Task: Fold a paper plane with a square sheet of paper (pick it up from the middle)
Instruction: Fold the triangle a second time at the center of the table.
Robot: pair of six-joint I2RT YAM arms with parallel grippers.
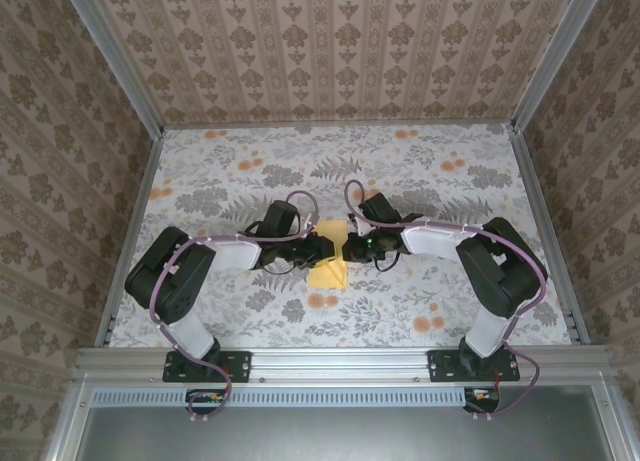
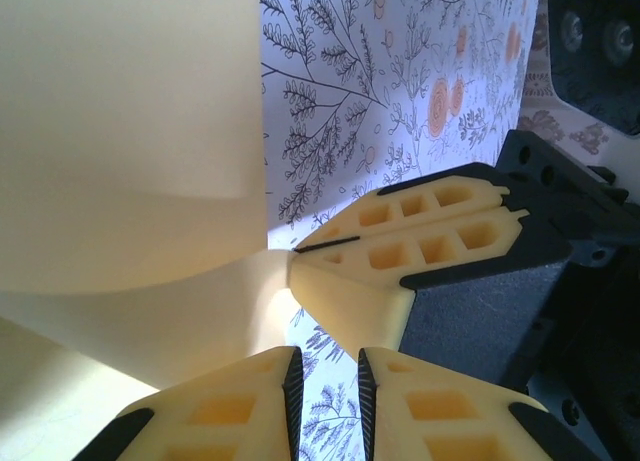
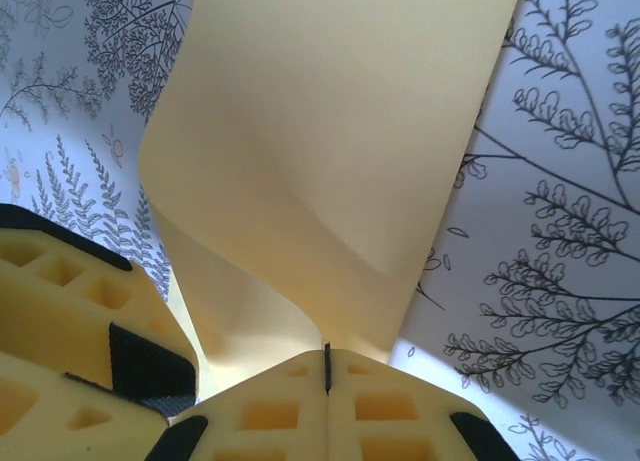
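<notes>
The square sheet of paper (image 1: 328, 273) is plain yellow and lies at the table's middle between both arms. It is bent, and its middle is pulled up into a ridge. My right gripper (image 3: 327, 354) is shut on that ridge of the sheet (image 3: 330, 151), which fans out ahead of the pinch. In the left wrist view the sheet (image 2: 130, 131) bulges at the left, and the right gripper (image 2: 295, 251) pinches its edge. My left gripper (image 2: 330, 371) stands open just beside it, with only tablecloth showing in its narrow gap. A finished paper plane is out of view.
The table (image 1: 420, 181) wears a grey fern cloth with orange flower blotches (image 1: 432, 322). Patterned walls (image 1: 340, 51) close in the back and both sides. The two grippers (image 1: 337, 247) nearly touch at the middle.
</notes>
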